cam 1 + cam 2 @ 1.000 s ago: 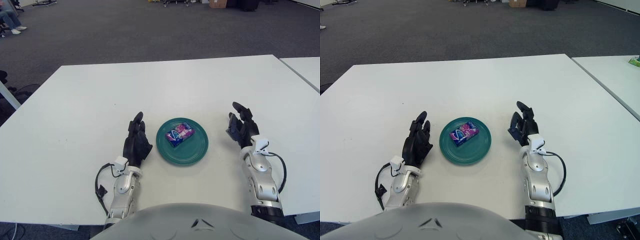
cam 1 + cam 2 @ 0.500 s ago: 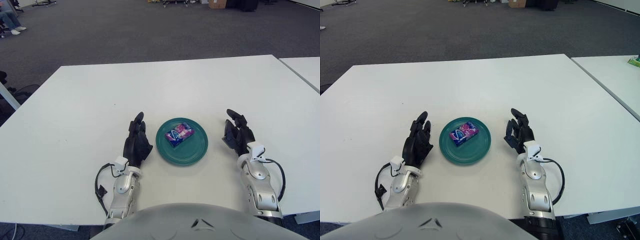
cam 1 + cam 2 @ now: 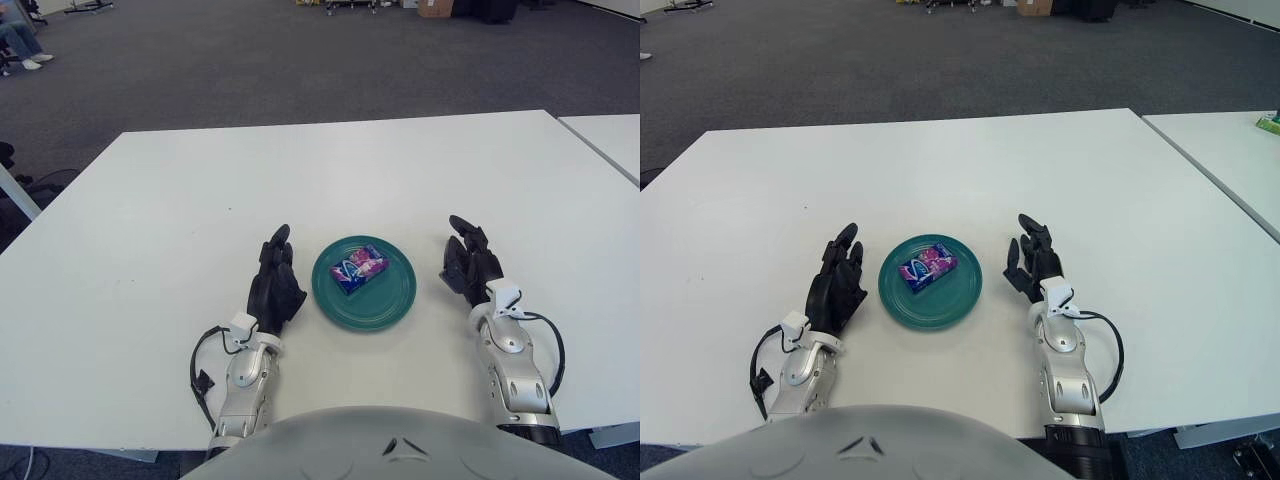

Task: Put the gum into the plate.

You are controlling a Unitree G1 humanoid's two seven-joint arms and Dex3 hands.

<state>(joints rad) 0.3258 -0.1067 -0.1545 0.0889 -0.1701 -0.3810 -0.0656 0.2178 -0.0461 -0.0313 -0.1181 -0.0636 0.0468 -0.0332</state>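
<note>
Gum (image 3: 358, 268): one pack, blue and pink, lies flat inside the one teal plate (image 3: 393, 301), a little up and left of the plate's middle. In my left eye view, the plate sits on the white table (image 3: 150, 220) between my two hands. My left robot hand (image 3: 274, 284) shows just beside the plate's left rim, fingers stretched forward and loosely spread, holding nothing. My right robot hand (image 3: 468, 266) shows near the plate's right rim, with a small gap of bare table between them; its fingers are relaxed and apart, also holding nothing.

In my right eye view, I count the same: one gum pack (image 3: 928, 267) in one plate (image 3: 955, 302), my left robot hand (image 3: 837, 285) on the plate's left and my right robot hand (image 3: 1031, 265) on its right, both spread and unladen. A second white table (image 3: 1230, 160) stands at the right, apart from mine.
</note>
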